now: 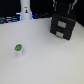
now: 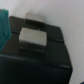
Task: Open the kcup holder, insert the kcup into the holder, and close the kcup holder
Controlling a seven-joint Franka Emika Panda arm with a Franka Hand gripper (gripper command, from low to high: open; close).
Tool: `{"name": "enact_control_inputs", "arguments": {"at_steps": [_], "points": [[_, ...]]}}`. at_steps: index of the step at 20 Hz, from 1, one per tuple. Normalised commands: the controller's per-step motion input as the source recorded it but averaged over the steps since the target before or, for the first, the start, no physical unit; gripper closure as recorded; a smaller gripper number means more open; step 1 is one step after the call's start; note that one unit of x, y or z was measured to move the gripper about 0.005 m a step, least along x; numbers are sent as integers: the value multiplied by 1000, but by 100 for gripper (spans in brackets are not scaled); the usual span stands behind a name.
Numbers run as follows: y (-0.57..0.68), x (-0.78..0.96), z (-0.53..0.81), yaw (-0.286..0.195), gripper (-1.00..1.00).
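- While your gripper point(image 1: 64, 11) hangs right over the kcup holder point(image 1: 64, 26), note that neither view shows the fingertips clearly, so you cannot tell whether they stand apart or together; nothing shows between them
- From the wrist view, the kcup holder point(image 2: 35, 47) lies directly beneath the tool, with two grey blocks point(image 2: 33, 39) on its front face (the drawer pulls, one on each drawer)
- Both drawer fronts look flush, so by my judgement opening has not begun
- Risk: if you come down on the flat top instead of a drawer pull, the fingers will press the lid and shove the whole unit rather than open it
- Risk: the holder is a free-standing box on a smooth white table point(image 1: 45, 60); a pull that is off-axis could drag or tip it towards the tool instead of sliding a drawer
- The kcup point(image 1: 19, 49) sits well away from the tool, out on open table towards the exterior view's left, upright with green top showing; being small and light, it could topple under a glancing approach
- The robot arm's tall white base point(image 1: 25, 11) stands off to the tool's side
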Motion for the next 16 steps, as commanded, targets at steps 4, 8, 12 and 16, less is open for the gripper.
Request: {"name": "enact_control_inputs", "arguments": {"at_steps": [4, 8, 12, 16], "points": [[550, -155, -249, -155, -100], [453, -166, -346, -120, -100], [306, -201, -425, -94, -100], [220, -247, -438, -54, -100]]}}
